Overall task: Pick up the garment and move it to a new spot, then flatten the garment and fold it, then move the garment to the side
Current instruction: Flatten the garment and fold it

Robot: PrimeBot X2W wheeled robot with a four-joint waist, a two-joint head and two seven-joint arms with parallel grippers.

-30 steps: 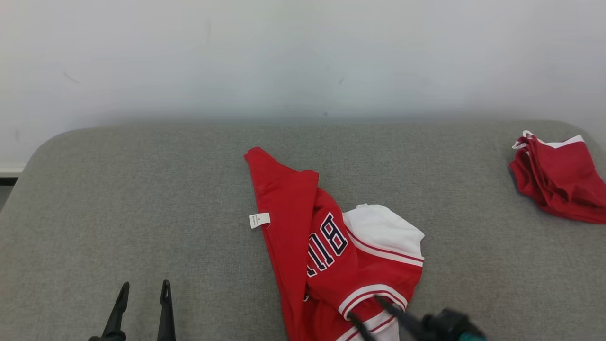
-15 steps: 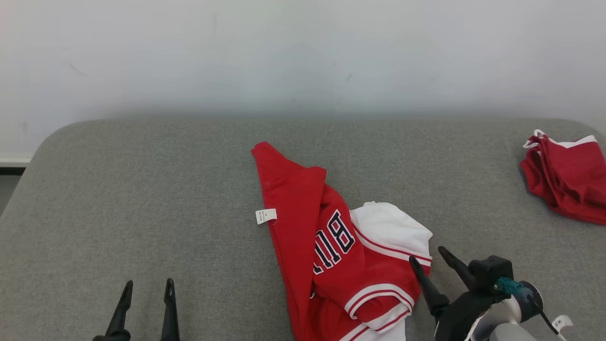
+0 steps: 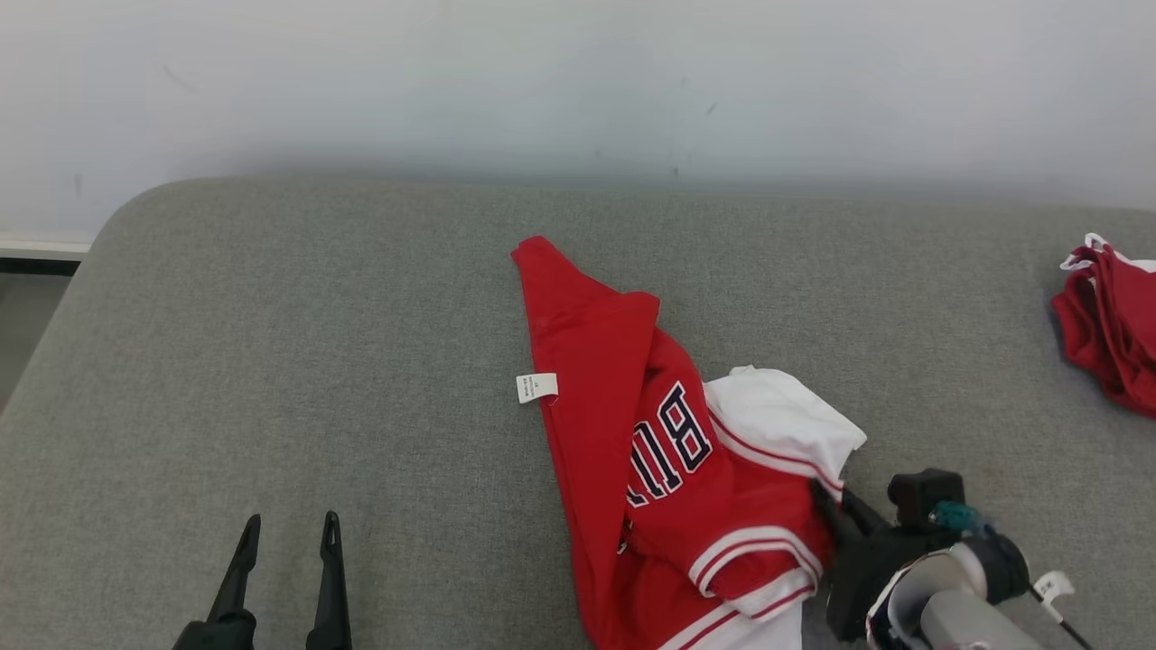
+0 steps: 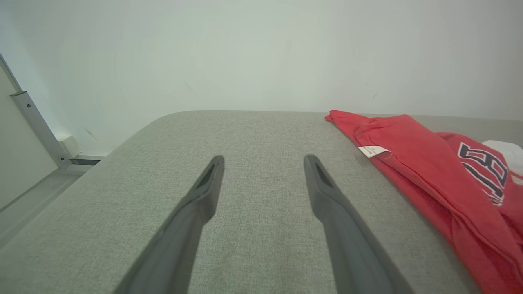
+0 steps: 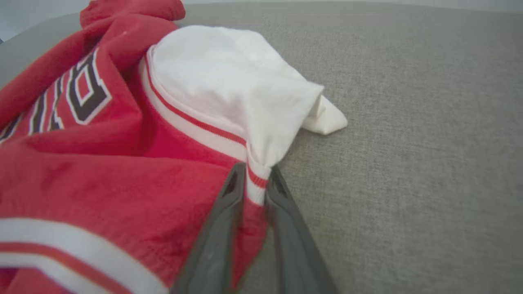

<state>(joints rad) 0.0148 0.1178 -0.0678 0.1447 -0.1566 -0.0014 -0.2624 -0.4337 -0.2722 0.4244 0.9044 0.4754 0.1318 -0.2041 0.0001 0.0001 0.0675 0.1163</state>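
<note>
1. My right gripper [image 5: 255, 179] is still closing. Half a second ago its fingers stood spread beside the garment's right edge. Now they are drawn in on the red-and-white striped trim, with cloth filling the narrow gap between the tips.
2. The garment [image 3: 632, 433] lies crumpled ahead and to the left of that gripper. Its white sleeve [image 5: 229, 77] sits just beyond the tips and the lettered red chest is further left. It rests on the grey cushion [image 3: 271, 361], with nothing lifted yet.
3. I take this as the grasp for the pick-up, so the lift comes next. Only a thin edge is between the tips, and it could slip out.
4. My left gripper [image 3: 287, 533] is spread wide and holds nothing. It is over bare cushion, with the garment well off to its right.
5. The head view has shifted since a second ago. That is my camera moving; the garment has not travelled.
6. Farther out, a care label [image 3: 536, 387] sticks out from the garment's left edge. A second red bundle [image 3: 1106, 325] sits far to the right, well apart from my right gripper.
</note>
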